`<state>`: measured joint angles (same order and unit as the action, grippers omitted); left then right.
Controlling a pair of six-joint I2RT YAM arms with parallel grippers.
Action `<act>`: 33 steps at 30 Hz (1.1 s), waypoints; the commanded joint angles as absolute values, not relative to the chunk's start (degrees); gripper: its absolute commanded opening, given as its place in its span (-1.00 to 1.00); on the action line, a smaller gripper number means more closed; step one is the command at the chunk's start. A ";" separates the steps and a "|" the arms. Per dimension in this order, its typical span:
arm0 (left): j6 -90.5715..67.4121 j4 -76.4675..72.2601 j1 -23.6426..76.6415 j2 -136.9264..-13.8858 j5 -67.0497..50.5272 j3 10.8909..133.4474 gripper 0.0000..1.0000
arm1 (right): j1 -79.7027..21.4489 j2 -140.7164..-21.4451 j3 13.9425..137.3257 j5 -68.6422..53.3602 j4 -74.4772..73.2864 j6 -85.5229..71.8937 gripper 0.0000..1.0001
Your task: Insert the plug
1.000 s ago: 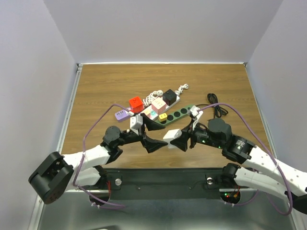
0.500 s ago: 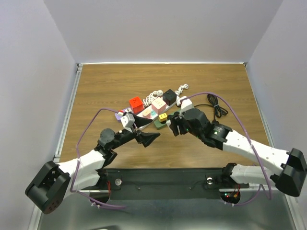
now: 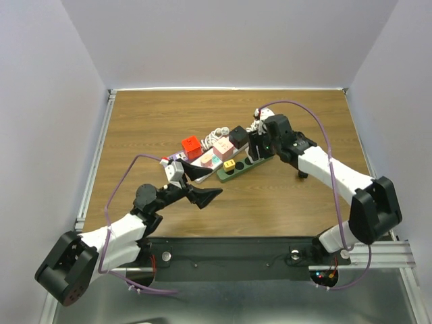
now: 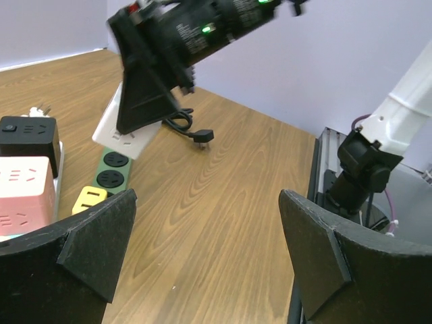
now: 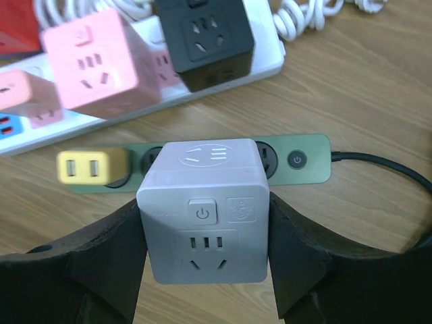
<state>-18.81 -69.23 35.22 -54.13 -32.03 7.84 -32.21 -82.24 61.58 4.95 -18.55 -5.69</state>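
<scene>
My right gripper point(image 5: 202, 226) is shut on a white cube plug point(image 5: 202, 209) with a power button and sockets on its face. It holds the cube just above the green power strip point(image 5: 297, 162), over the sockets between the yellow plug point(image 5: 91, 167) and the strip's switch. In the top view the right gripper point(image 3: 258, 145) hangs over the strip point(image 3: 237, 166). My left gripper point(image 3: 202, 196) is open and empty, near the strip's front left. In the left wrist view its fingers point(image 4: 88, 250) frame bare wood, with the held cube point(image 4: 131, 128) above the strip point(image 4: 111, 169).
A white power strip point(image 5: 266, 64) behind the green one carries a black cube point(image 5: 202, 40) and a pink cube point(image 5: 94, 61). A red cube point(image 3: 191, 145) and a purple adapter point(image 3: 172, 160) lie left. A black cable point(image 3: 302, 145) runs right of the strip.
My right arm has swung from the near middle of the table out over the green strip, carrying the white cube. My left gripper has drawn back a little toward the near left.
</scene>
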 commanded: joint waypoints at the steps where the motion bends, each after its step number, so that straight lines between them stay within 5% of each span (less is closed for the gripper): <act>1: -19.86 -74.79 34.72 -53.17 -34.45 6.68 0.96 | -28.22 -85.16 66.61 -6.22 -21.52 -2.82 -0.99; 12: -20.21 -76.29 34.45 -53.97 -35.68 6.33 0.96 | -24.87 -92.36 75.23 -14.94 -28.29 -1.23 -0.99; 33: -20.04 -76.29 34.37 -55.02 -35.68 6.59 0.96 | -24.87 -97.03 75.32 -12.31 -28.92 -1.23 -0.99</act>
